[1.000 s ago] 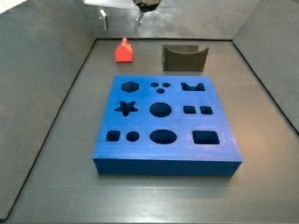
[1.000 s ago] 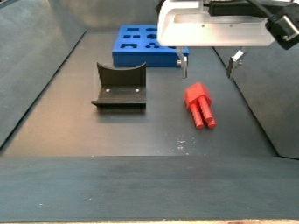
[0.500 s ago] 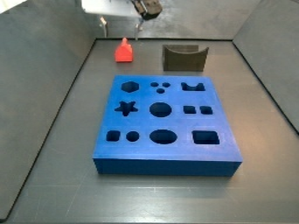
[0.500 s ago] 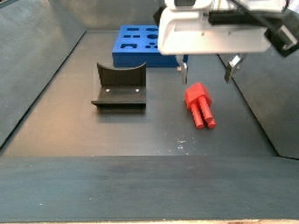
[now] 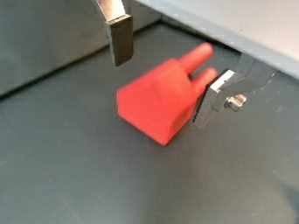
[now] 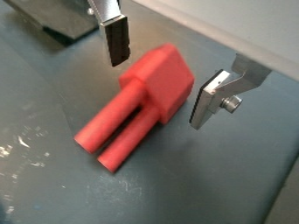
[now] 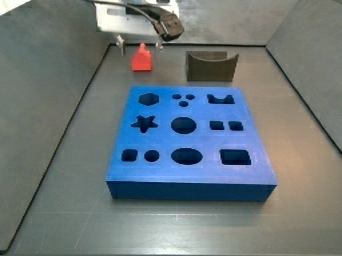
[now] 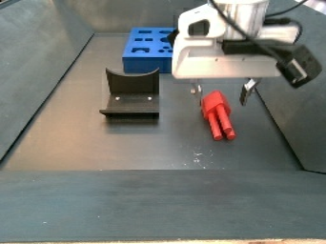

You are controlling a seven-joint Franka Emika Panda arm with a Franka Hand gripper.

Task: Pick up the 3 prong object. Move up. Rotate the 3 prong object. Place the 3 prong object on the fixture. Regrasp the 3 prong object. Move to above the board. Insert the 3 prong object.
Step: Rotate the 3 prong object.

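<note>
The red-orange 3 prong object [image 5: 162, 101] [image 6: 138, 109] lies flat on the dark floor, also seen in both side views [image 7: 140, 60] [image 8: 218, 114]. My gripper [image 5: 163, 70] [image 6: 162, 79] hangs open just above it, one finger on each side of its block end, neither pad touching. In a side view the gripper [image 8: 219, 90] sits over the piece's far end. The dark fixture [image 7: 210, 67] [image 8: 129, 94] stands apart on the floor. The blue board [image 7: 190, 143] [image 8: 152, 48] lies flat with its cut-outs facing up.
Grey walls enclose the floor on the sides. The 3 prong object lies close to a side wall [image 8: 287, 114]. A corner of the fixture [image 6: 65, 19] shows in a wrist view beyond one finger.
The gripper has come down from above, toward the 3 prong object, and now straddles it. The piece, fixture and board have not moved.
</note>
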